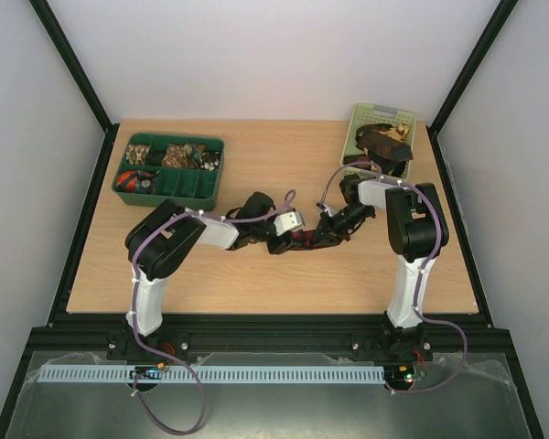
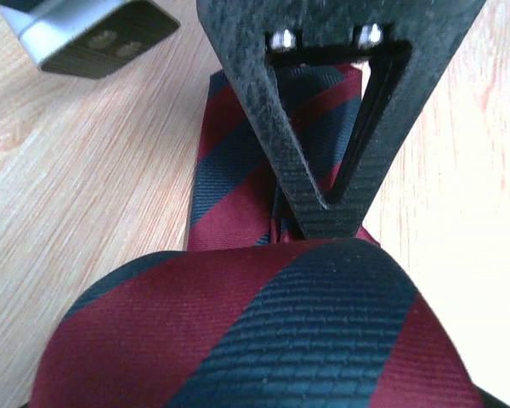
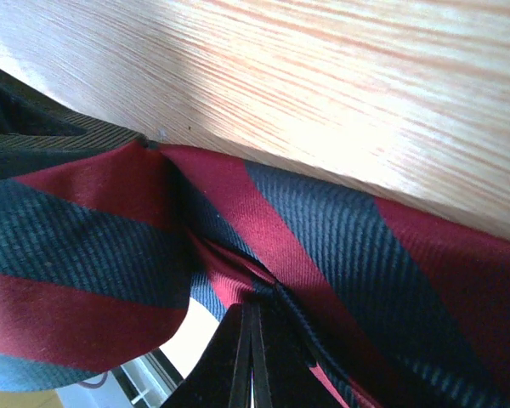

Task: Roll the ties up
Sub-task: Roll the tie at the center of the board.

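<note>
The dark red tie with navy diagonal stripes (image 1: 302,241) lies on the table's middle between both grippers. My left gripper (image 1: 279,243) is at its left end. In the left wrist view the tie (image 2: 263,340) bulges over my fingers and hides them. My right gripper (image 1: 328,234) meets it from the right. Its black finger (image 2: 323,127) stands on the creased tie. In the right wrist view my right gripper (image 3: 253,314) is shut, pinching a fold of the tie (image 3: 340,238).
A pale green basket (image 1: 364,117) at the back right holds more dark ties (image 1: 384,146). A dark green divided tray (image 1: 174,139) at the back left holds rolled ties (image 1: 165,155). Black frame posts stand at the table's sides.
</note>
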`<state>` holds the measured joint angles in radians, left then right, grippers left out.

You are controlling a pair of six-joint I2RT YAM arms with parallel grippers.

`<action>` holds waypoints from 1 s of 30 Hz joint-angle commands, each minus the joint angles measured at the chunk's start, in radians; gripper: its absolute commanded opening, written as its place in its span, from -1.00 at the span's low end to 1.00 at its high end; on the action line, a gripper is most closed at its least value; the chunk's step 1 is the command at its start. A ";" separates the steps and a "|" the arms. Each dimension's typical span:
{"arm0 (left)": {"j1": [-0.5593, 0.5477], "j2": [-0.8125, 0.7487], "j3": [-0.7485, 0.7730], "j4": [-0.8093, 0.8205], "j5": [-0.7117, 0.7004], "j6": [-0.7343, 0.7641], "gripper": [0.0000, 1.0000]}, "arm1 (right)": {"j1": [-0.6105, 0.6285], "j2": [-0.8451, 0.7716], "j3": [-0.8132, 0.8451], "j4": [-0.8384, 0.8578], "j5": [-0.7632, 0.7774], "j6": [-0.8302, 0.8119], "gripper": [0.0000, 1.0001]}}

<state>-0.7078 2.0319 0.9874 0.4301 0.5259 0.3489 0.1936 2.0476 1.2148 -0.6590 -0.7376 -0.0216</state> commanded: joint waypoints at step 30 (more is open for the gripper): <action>0.005 0.110 0.063 -0.437 -0.104 0.235 -0.03 | -0.048 -0.103 -0.006 -0.010 0.007 -0.009 -0.03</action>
<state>-0.7040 2.0510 1.0843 0.2081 0.5541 0.5426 0.1829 1.9957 1.1976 -0.6563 -0.7586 -0.0090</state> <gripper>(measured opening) 0.486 0.386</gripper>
